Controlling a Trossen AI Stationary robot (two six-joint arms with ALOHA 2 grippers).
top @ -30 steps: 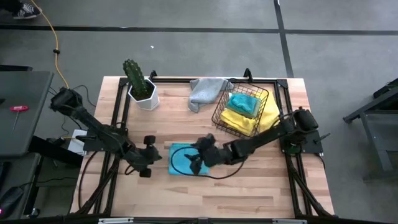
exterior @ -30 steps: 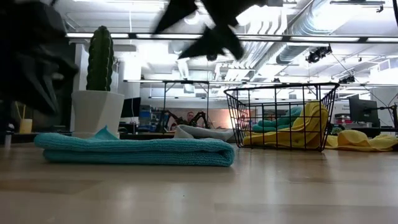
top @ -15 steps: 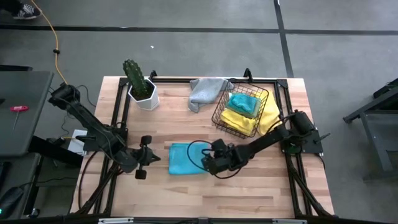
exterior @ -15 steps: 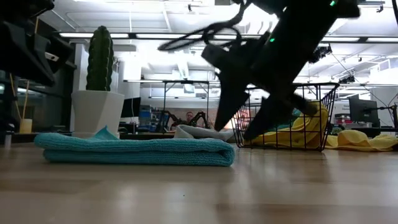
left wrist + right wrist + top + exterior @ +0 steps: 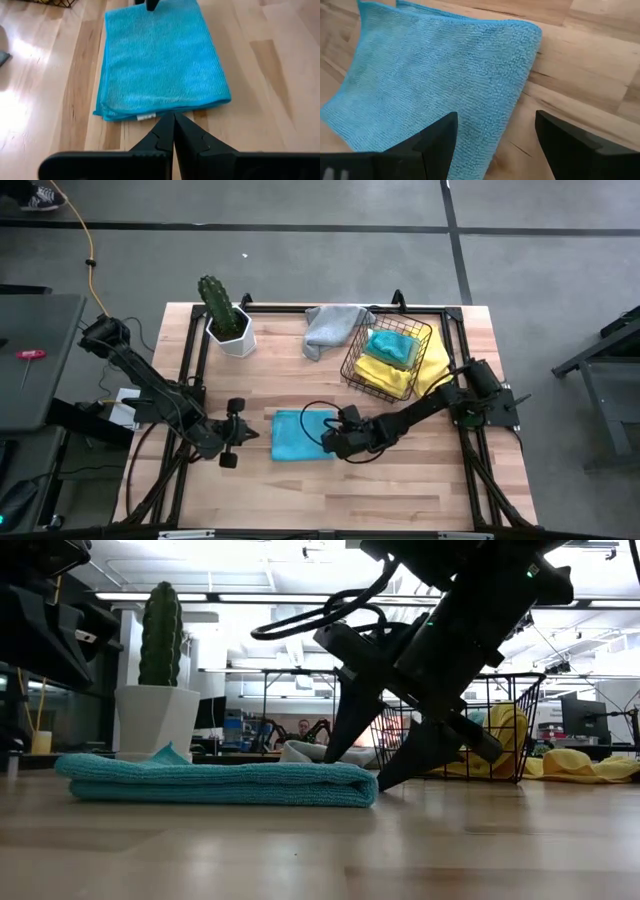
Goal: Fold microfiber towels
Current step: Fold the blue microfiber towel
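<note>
1. Risk: the right gripper [image 5: 333, 442] hangs low at the folded teal microfiber towel's [image 5: 302, 434] edge; a sideways drag could undo the fold.
2. Right gripper: fingers spread wide, empty, straddling that edge.
3. Left gripper [image 5: 174, 131]: closed, empty, beside the towel mid-table.

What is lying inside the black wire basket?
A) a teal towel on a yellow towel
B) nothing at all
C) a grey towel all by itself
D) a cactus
A: in the high view the black wire basket holds a teal towel lying on a yellow towel, while the grey towel lies outside it on the table.
</note>
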